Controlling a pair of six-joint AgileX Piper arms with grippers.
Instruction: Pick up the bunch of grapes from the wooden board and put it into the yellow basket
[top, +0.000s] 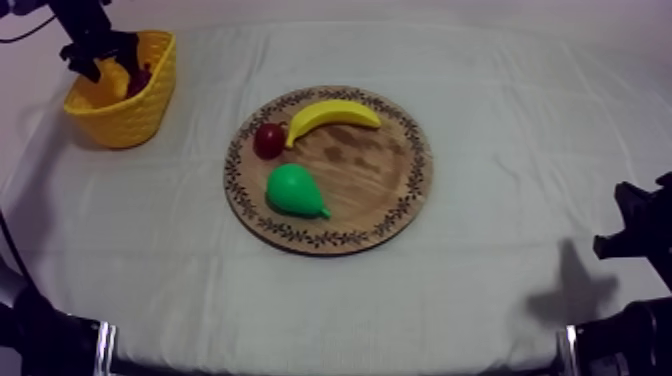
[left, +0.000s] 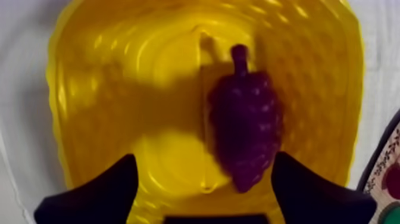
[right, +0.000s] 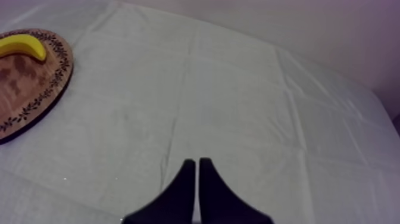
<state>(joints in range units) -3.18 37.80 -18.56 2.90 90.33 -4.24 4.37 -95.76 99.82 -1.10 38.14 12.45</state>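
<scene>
The purple bunch of grapes (left: 247, 134) lies on the floor of the yellow basket (top: 135, 115), stem pointing away from my left gripper. That gripper (left: 202, 187) hovers right over the basket (left: 95, 107) at the table's far left (top: 100, 58), fingers (left: 104, 193) spread wide and holding nothing. The round wooden board (top: 390, 190) sits mid-table, bearing a banana (top: 335, 115), a small red fruit (top: 268, 140) and a green pear (top: 295, 190). My right gripper (right: 197, 165) rests low over bare cloth, its fingers together as a narrow wedge.
The right arm (top: 640, 235) stays at the table's near right edge, well away from the board (right: 36, 83) and its banana (right: 21, 44). The board's patterned rim (left: 387, 158) lies just beside the basket. Grey-white cloth covers the table.
</scene>
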